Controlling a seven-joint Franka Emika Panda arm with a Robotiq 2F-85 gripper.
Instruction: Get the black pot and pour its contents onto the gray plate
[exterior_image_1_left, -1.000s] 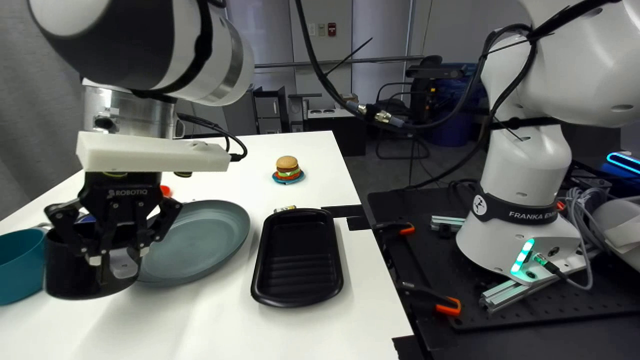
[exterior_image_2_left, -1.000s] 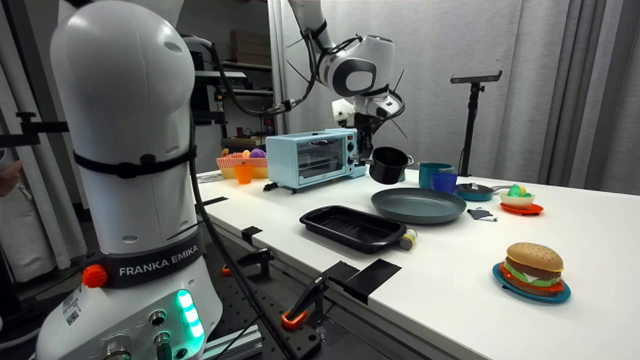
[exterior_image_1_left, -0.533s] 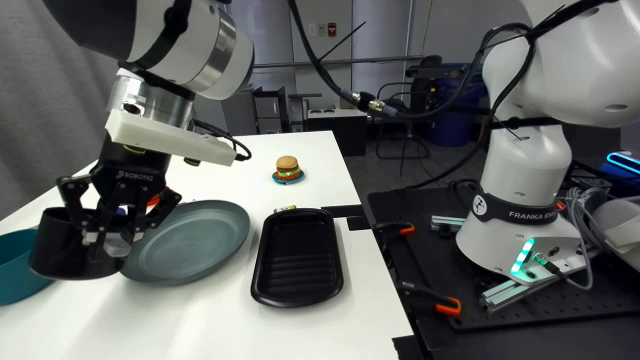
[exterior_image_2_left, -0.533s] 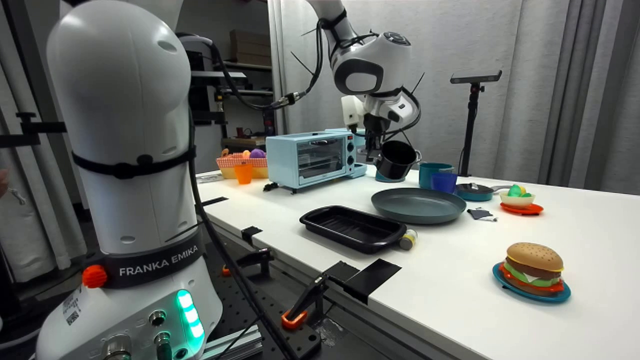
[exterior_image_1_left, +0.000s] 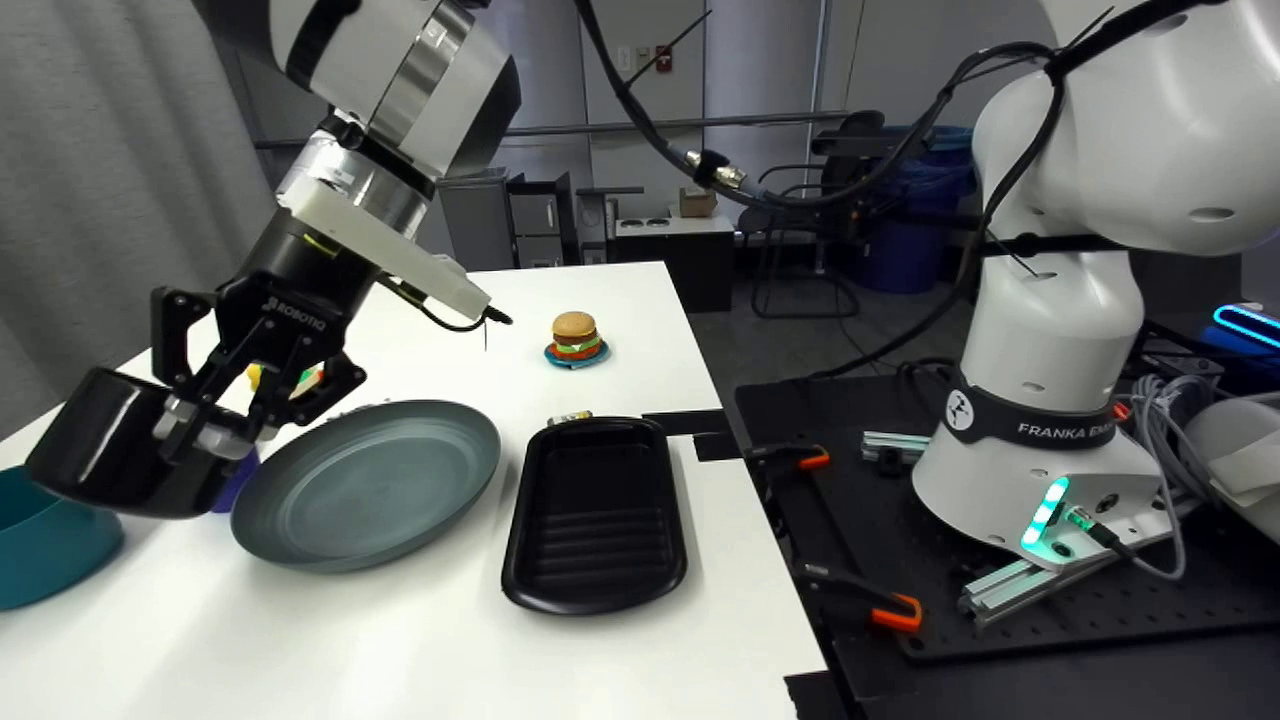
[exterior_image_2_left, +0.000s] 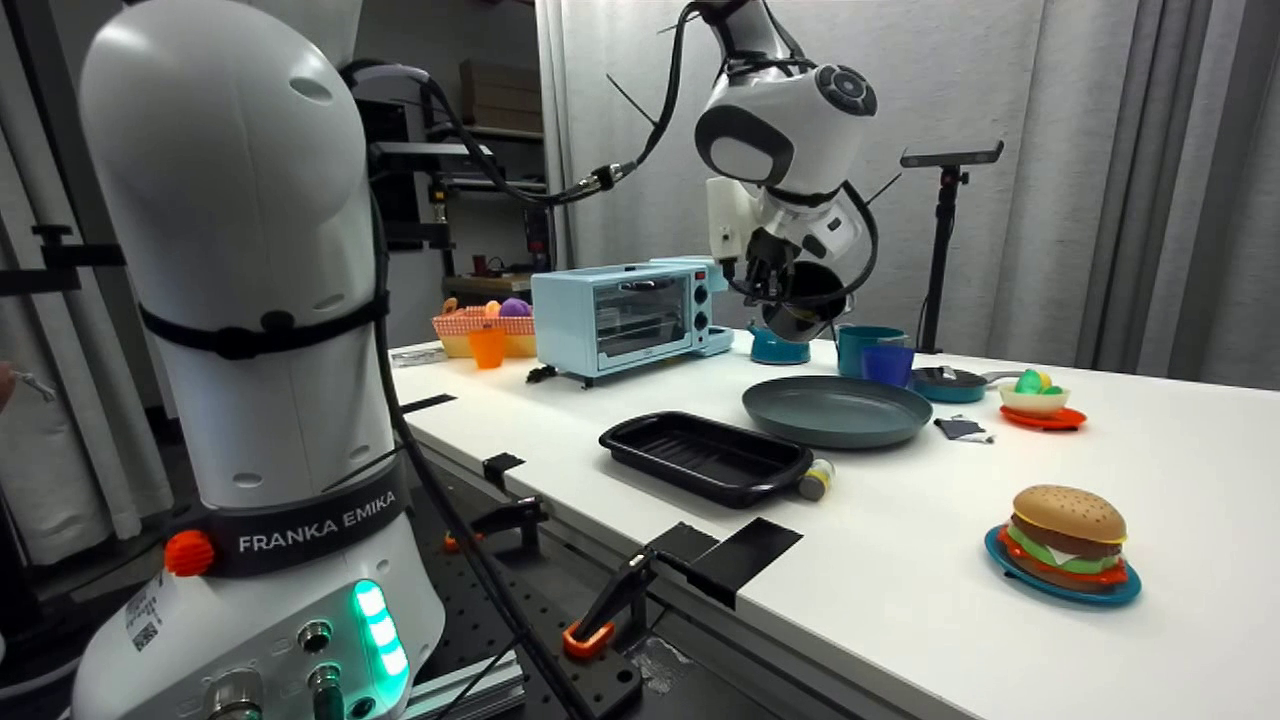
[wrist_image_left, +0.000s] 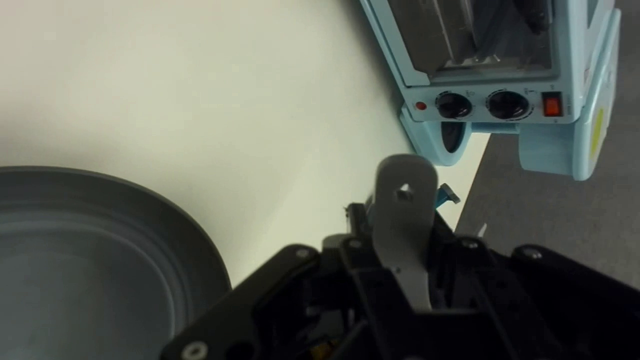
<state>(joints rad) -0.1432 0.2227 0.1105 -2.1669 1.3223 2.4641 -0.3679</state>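
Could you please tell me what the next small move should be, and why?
I would probably shift the black pot sideways over the gray plate before tipping further: the end effector holds it tilted, yet in an exterior view it appears beside the plate.

There is one black pot (exterior_image_1_left: 112, 445), one gray plate (exterior_image_1_left: 365, 485), one tray (exterior_image_1_left: 597, 480) and two clamps (exterior_image_1_left: 862, 599).

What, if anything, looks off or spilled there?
No spill shows. In an exterior view, a small cylinder lies on its side beside the black tray, as if tipped over, and a gray scrap sits by the plate like litter. The black pot tilts in the gripper, but that suits pouring.
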